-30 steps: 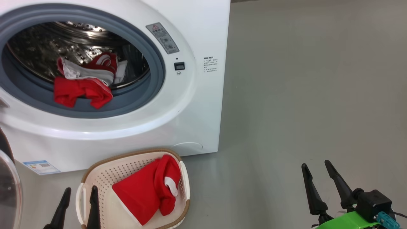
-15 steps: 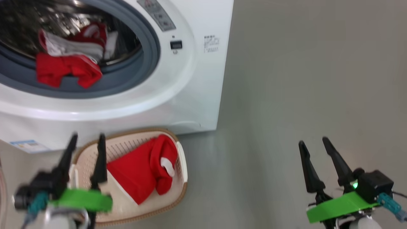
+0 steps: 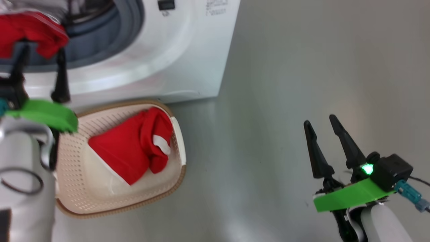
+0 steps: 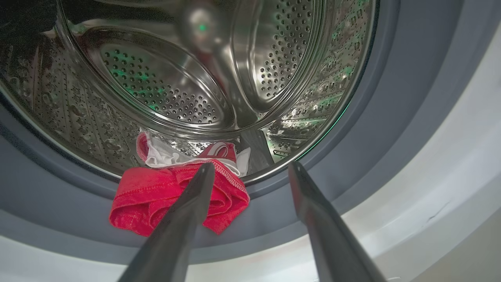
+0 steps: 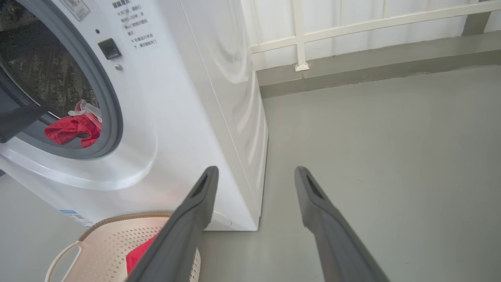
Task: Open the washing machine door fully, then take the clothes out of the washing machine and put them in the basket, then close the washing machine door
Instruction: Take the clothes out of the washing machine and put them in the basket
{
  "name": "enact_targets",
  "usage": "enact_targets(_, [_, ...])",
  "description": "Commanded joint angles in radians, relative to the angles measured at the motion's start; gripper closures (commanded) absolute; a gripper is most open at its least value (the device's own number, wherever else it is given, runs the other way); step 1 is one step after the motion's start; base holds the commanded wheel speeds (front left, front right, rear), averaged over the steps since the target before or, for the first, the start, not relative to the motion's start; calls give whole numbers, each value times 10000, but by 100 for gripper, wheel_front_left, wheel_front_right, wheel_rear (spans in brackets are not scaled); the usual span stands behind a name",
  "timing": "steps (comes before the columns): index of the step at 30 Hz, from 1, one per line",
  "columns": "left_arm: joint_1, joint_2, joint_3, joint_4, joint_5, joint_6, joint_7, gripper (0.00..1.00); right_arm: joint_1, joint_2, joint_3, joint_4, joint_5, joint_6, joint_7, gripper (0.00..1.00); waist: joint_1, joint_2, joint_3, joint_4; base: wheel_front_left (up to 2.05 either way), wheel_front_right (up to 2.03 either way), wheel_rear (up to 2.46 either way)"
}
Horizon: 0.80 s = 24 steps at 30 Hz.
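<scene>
Clothes (image 4: 148, 196) apparently just beyond left pincer (image 4: 251, 166)

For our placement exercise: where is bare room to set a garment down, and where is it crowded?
Free: basket bottom between the red garment and its near rim; grey floor right of the washing machine. Crowded: the gasket lip, where clothes lie.

A smooth grey floor (image 3: 289, 74) is spreading out evenly and catching soft, diffuse light. A pale glow (image 3: 349, 111) is sitting on it toward the right of the head view. In the right wrist view the floor is running back to a low grey kerb (image 5: 372, 62) that is looking slightly scuffed along its foot. Above the kerb a white rail (image 5: 352, 26) with an upright post is standing before a white panelled wall (image 5: 391, 37) — all of it evenly lit.
</scene>
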Motion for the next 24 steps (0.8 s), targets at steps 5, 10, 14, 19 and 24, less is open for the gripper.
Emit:
enact_targets(5, [-1441,803,16,672,437,240,-51,0,-437,-72,287,-399,266,73,-65,0,0,-1,1094,-418,0,0,0])
enact_targets(10, [-2539,1152,-138,1558,675,545,-51,0,-625,-72,468,-516,336,73,-65,0,0,-1,1486,-551,0,0,0])
enact_targets(14, [-3159,1542,-225,2142,850,847,-51,0,-735,-72,660,-567,370,73,-65,0,0,-1,1708,-777,0,0,0])
enact_targets(19, [-3600,2021,-267,2636,961,1123,-51,0,-790,-72,802,-623,391,73,-65,0,0,-1,1873,-1042,0,0,0])
enact_targets(24, [-3782,2613,-397,3314,1072,1219,-51,0,-762,-72,898,-675,460,73,-65,0,0,-1,1955,-1375,0,0,0])
